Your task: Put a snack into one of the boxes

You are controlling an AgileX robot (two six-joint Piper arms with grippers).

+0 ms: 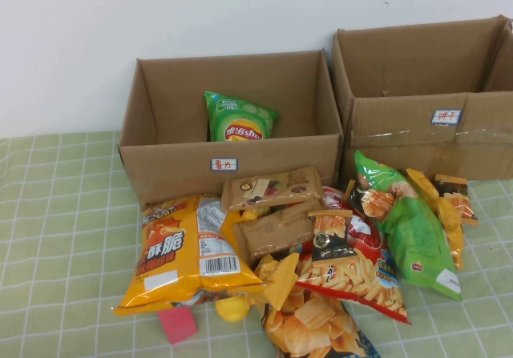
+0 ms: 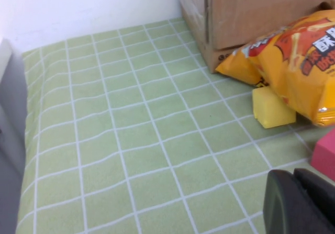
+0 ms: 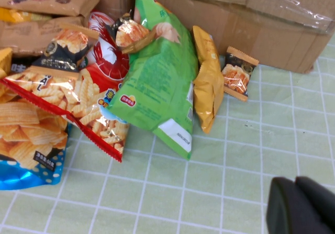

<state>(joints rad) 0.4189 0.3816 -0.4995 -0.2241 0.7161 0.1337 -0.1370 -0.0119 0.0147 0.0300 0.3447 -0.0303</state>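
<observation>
Green checked cloth (image 1: 56,238), white wall behind. Snack pile (image 1: 321,246) lies just in front of left box (image 1: 232,178). Left gripper (image 2: 301,202) and right gripper (image 3: 303,205) both closed, empty, raised beside pile. Best: open first, pinch one top bag's edge.

Little of the robot's body is seen. In the left wrist view, the left gripper (image 2: 301,202) is shown as two black, matte fingers with rounded edges, pressed together along a thin seam. In the right wrist view, the right gripper (image 3: 302,207) is shown likewise: two dark, smooth, rounded fingers set flush against one another. No cables, screws or markings are visible.
</observation>
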